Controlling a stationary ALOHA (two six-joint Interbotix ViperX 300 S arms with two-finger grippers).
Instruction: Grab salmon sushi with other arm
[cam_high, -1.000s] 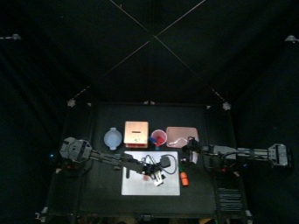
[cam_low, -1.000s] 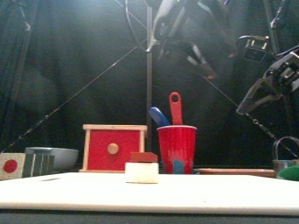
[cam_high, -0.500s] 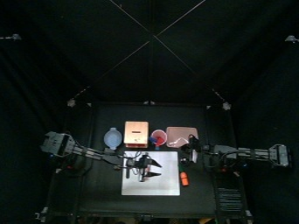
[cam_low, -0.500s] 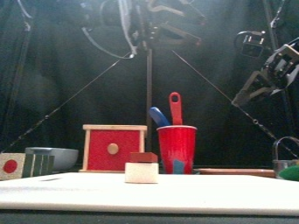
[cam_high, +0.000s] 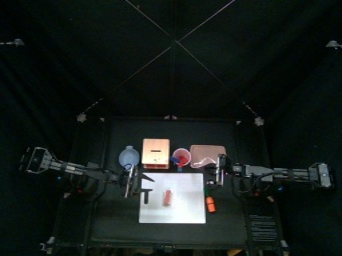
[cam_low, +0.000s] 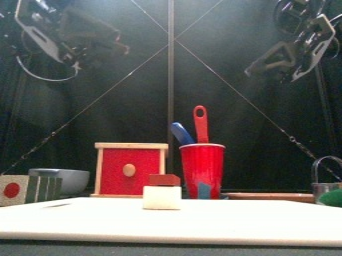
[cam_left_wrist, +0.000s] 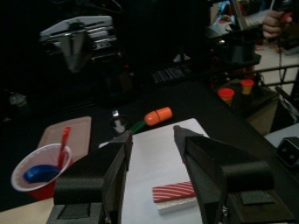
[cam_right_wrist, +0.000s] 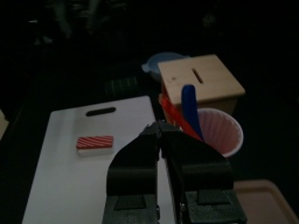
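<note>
salmon sushi (cam_high: 168, 197) lying flat near the middle of the white board (cam_high: 190, 213), long axis across the board, free on all sides. bright orange piece (cam_high: 210, 205) at the board's right edge. red cup (cam_high: 181, 156), red box (cam_high: 156, 152) and tray (cam_high: 205, 155) ranged behind on the black table (cam_high: 235, 225); black curtains all round. left gripper (cam_left_wrist: 149, 149) raised, jaws apart, empty. right gripper (cam_right_wrist: 165, 140) raised, jaws nearly closed, holding nothing.
</note>
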